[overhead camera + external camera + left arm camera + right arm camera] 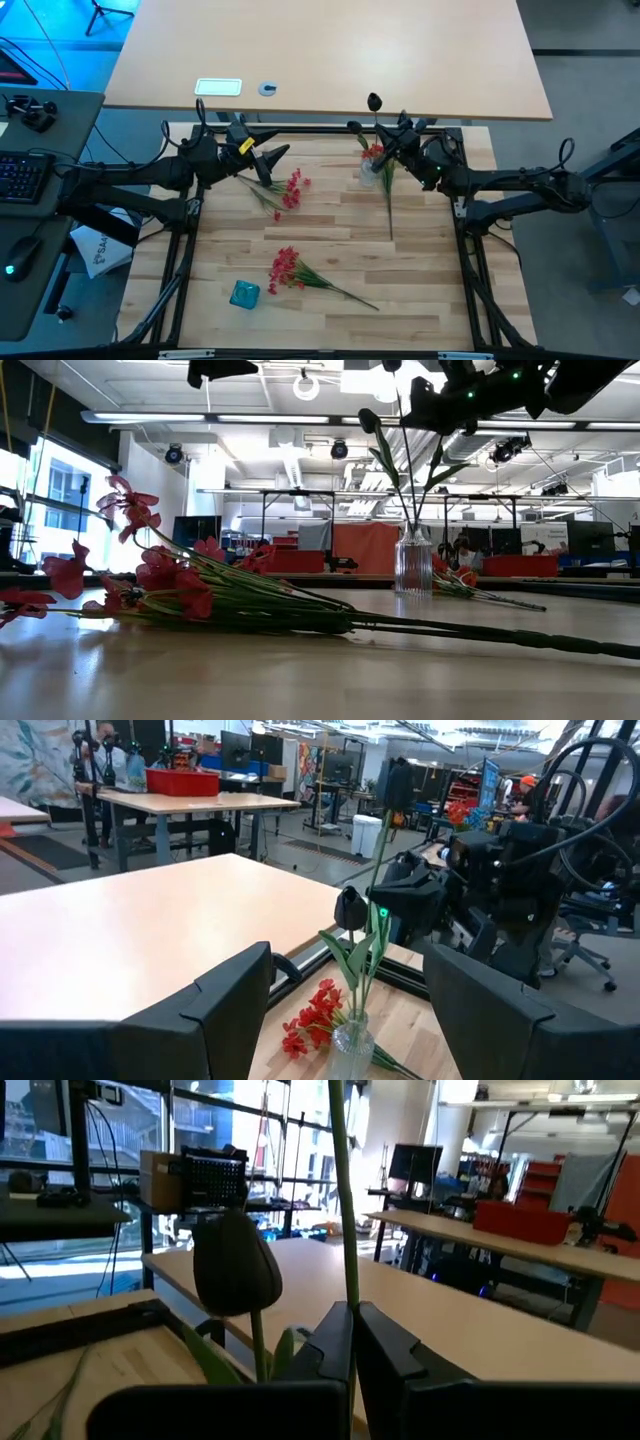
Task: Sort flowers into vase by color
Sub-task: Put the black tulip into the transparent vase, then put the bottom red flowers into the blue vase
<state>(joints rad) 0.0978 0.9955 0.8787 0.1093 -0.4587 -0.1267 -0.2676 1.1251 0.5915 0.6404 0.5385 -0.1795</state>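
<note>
1. Flowers lie and stand around the clear vase (368,178), which is the landmark; no writing on anything nearby can be read
2. Dark-budded flower (374,102) stands upright with its stem in the vase
3. Right gripper (386,133) hangs just above the vase, fingers clenched on that stem (343,1200)
4. Red flower (373,152) lies against the vase; a long stem (389,205) runs from there toward the table's front edge
5. Red sprig (285,190) lies left of the vase, stem slanting toward the left gripper (272,157), whose fingers are released and empty
6. Red bunch (288,268) lies well in front of the vase, stems pointing right, beside a teal object (244,293)
</note>
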